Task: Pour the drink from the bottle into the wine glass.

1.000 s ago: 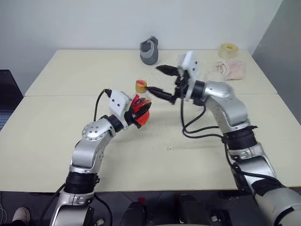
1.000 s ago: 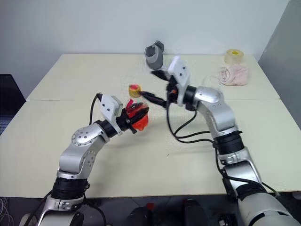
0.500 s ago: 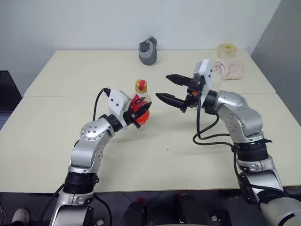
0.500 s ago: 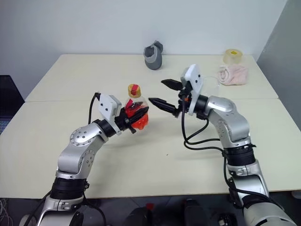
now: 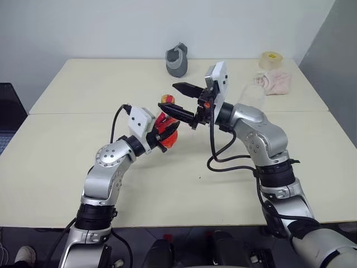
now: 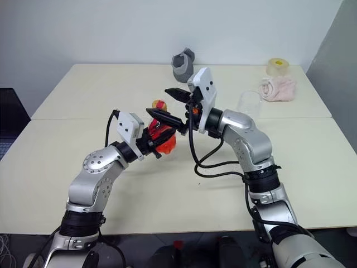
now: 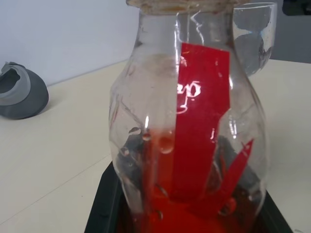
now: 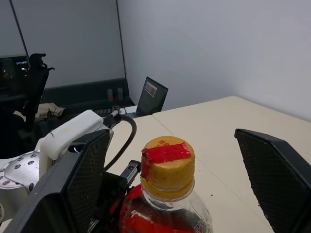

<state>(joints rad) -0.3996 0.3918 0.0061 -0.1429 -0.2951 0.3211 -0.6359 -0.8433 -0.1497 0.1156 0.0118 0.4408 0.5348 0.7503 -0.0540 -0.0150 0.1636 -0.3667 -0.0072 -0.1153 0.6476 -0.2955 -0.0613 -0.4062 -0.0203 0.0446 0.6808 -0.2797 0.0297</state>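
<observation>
Bottle (image 6: 162,137), upright and partly filled with the red-orange drink (image 7: 194,213), is clamped by its rounded body in the left gripper (image 6: 157,135) above the middle of the table (image 6: 83,89). Its yellowish cap (image 8: 167,165), taped red, is flanked by the two widely spread fingers of the right gripper (image 5: 177,100), with neither finger seen touching it. The wine glass (image 6: 249,104) is stood to the right, near a pink cloth (image 6: 277,88). A grey object (image 6: 183,65) is seen at the far edge.
</observation>
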